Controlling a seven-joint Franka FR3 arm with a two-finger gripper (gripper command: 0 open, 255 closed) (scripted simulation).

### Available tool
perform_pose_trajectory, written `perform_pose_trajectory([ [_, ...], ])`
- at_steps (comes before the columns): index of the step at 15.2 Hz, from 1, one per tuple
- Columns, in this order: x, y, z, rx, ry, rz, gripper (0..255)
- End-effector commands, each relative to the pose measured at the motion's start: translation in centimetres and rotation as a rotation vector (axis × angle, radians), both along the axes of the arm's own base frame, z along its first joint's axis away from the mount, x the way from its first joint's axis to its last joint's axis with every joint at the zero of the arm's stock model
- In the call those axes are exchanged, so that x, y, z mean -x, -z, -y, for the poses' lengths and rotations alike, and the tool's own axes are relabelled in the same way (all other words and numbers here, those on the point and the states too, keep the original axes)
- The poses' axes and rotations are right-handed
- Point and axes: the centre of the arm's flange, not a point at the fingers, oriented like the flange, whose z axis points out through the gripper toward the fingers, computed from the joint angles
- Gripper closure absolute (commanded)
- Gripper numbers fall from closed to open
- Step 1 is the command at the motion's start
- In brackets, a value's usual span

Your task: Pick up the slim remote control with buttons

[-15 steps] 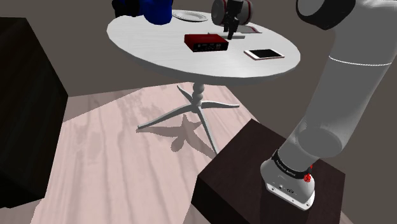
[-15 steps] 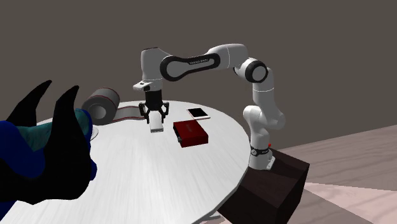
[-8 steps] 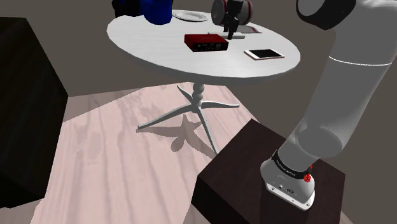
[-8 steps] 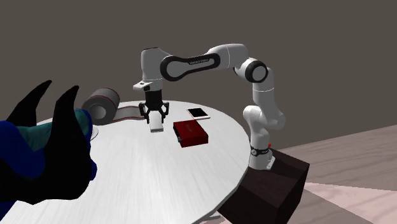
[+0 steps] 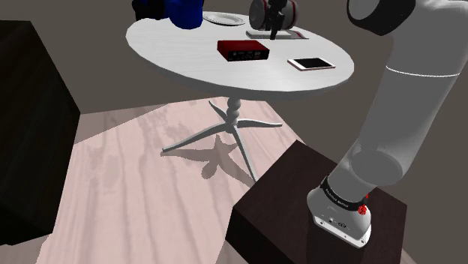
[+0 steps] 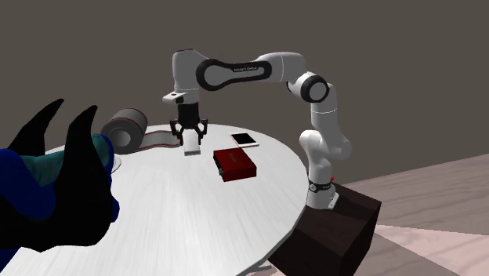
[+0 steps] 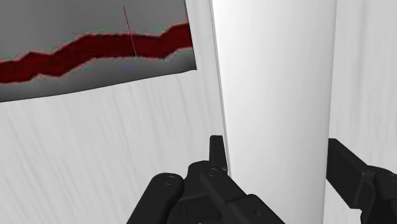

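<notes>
Starting at the counter (image 5: pixel 172 54) edge nearest the stand, a flat white tablet (image 5: pixel 310 64) lies first, then a red box (image 5: pixel 243 49). Beyond them, toward the far edge, the tool (image 6: pixel 189 137) pinches the slim white remote (image 6: pixel 190 148) between its fingers. The remote is held level, seemingly just off the surface. The grasp looks made; raising it well clear is left. A grey roll (image 6: pixel 125 129) sits farthest back.
</notes>
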Motion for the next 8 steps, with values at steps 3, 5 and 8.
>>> perform_pose_trajectory([
  [3,0.0,-2.1,0.0,0.000,0.000,0.000,255],
  [5,0.0,-3.2,0.0,0.000,0.000,0.000,255],
  [8,0.0,-4.7,0.0,0.000,0.000,0.000,255],
])
